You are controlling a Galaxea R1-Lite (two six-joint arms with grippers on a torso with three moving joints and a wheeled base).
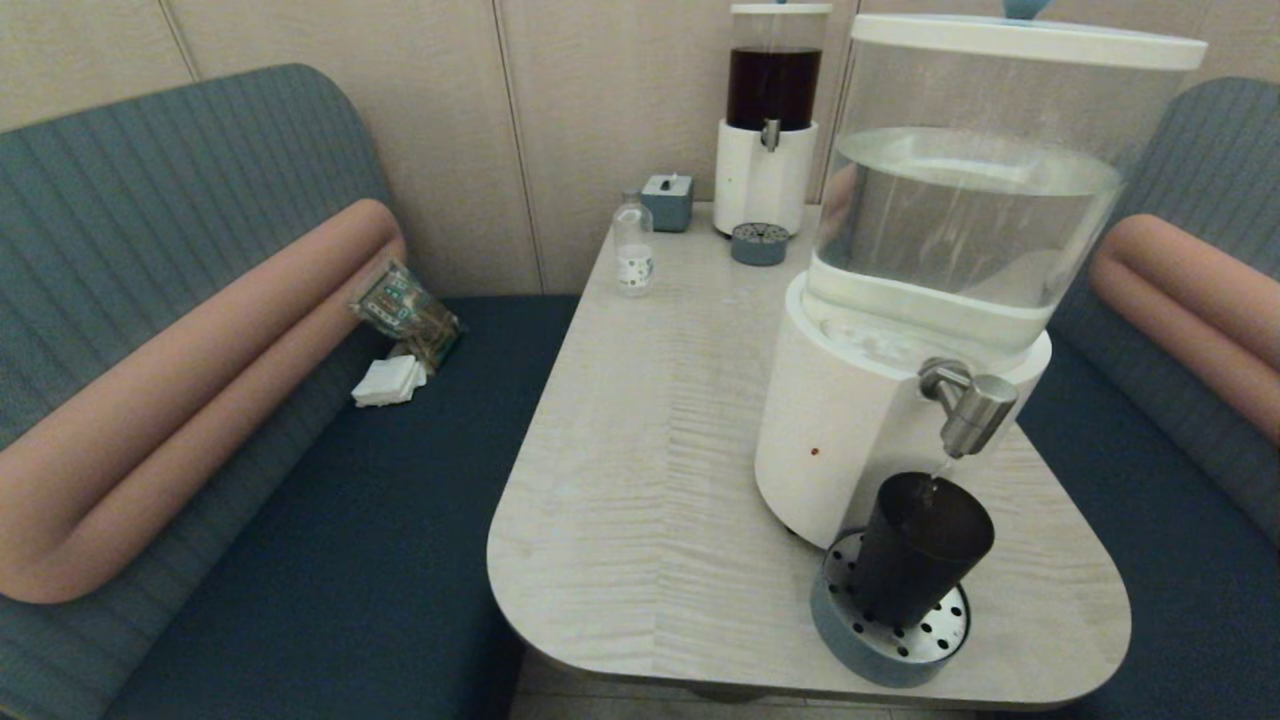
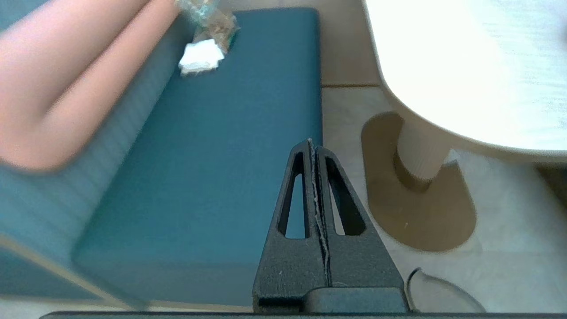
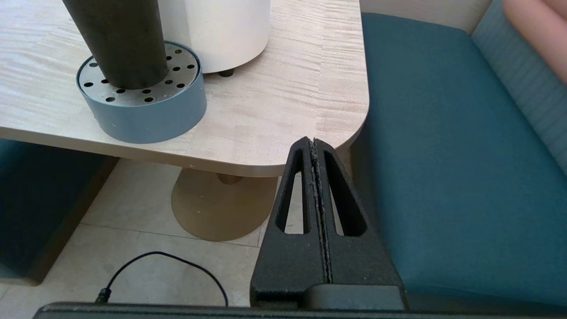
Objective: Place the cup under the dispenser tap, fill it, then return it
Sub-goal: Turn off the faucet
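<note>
The dark tapered cup [image 1: 920, 550] stands upright on the round grey perforated drip tray [image 1: 835, 625], right below the brushed-metal dispenser tap [image 1: 970, 405] of the big white-based dispenser [image 1: 840, 440]. A thin stream of water falls from the tap into the cup. In the right wrist view the cup [image 3: 119, 40] rises from the tray [image 3: 146, 115]. My right gripper [image 3: 313, 142] hangs shut and empty just off the table's near right corner. My left gripper [image 2: 311, 144] hangs shut and empty over the left bench seat. Neither gripper shows in the head view.
A small clear bottle [image 1: 633, 250], a grey box [image 1: 667, 200] and a smaller dark-liquid dispenser [image 1: 768, 120] with its own drip tray [image 1: 759, 243] stand at the table's far end. A snack packet [image 1: 405, 312] and white napkins [image 1: 388, 380] lie on the left bench. A black cable [image 3: 168, 261] loops from my right gripper.
</note>
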